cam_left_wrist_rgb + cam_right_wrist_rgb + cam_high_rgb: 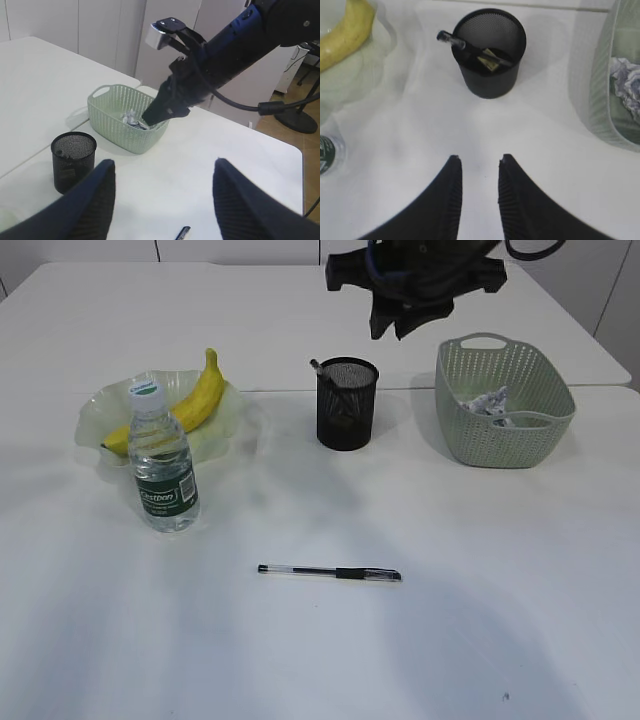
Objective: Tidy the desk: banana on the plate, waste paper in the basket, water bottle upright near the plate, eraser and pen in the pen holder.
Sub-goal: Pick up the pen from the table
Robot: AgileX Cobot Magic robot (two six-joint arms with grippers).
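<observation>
Nearest my exterior camera, a pen [330,573] lies flat on the table [480,640], well in front of the pen holder [347,403] and clear of both arms. My right gripper [479,161] hangs above the table just in front of the holder, fingers [451,195] narrowly parted and holding nothing. My left gripper [162,175] stands wide and empty. Behind the upright water bottle [162,462], a banana [185,405] rests on the plate [95,410]. Crumpled paper [490,403] sits in the basket [500,435] near the table's right edge.
</observation>
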